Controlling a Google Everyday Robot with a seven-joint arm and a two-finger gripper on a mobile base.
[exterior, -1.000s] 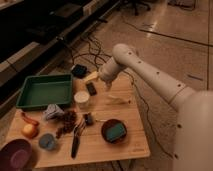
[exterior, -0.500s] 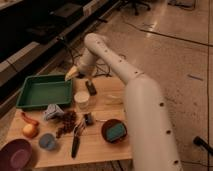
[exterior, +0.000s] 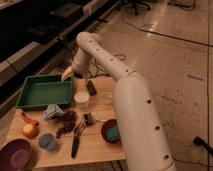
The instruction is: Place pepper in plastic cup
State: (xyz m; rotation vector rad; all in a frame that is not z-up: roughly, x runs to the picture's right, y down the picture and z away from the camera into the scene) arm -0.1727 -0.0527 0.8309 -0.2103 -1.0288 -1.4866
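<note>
Pepper (exterior: 28, 119): slender, curved, red-orange, much thinner than the round yellow-orange fruit (exterior: 30, 130) beside it. It lies flat on the wooden table (exterior: 95, 150) near the left edge, just behind the fruit; can't tell if they touch. It is just in front of the near-left corner of the green tray (exterior: 44, 92).

Gripper (exterior: 67, 74): up at the far side of the table, over the tray's far-right corner, yellowish fingers pointing down-left. Jaws spread wide, nothing between them. The white arm (exterior: 107, 65) reaches in from the right.

Pepper vs gripper: well apart, at diagonally opposite corners of the tray, which lies between them. No contact.

Plastic cup (exterior: 81, 99): pale, upright, just off the tray's near-right corner, nearer the gripper than the pepper is. Can't tell what's inside.

Other items: a small black object (exterior: 91, 88) behind the cup, a grey crumpled piece (exterior: 52, 111), a dark cluster (exterior: 66, 122), a black-handled utensil (exterior: 76, 142), a small blue dish (exterior: 47, 141), a purple bowl (exterior: 17, 154) at the front-left corner, and a dark bowl (exterior: 111, 131) with something teal inside.
</note>
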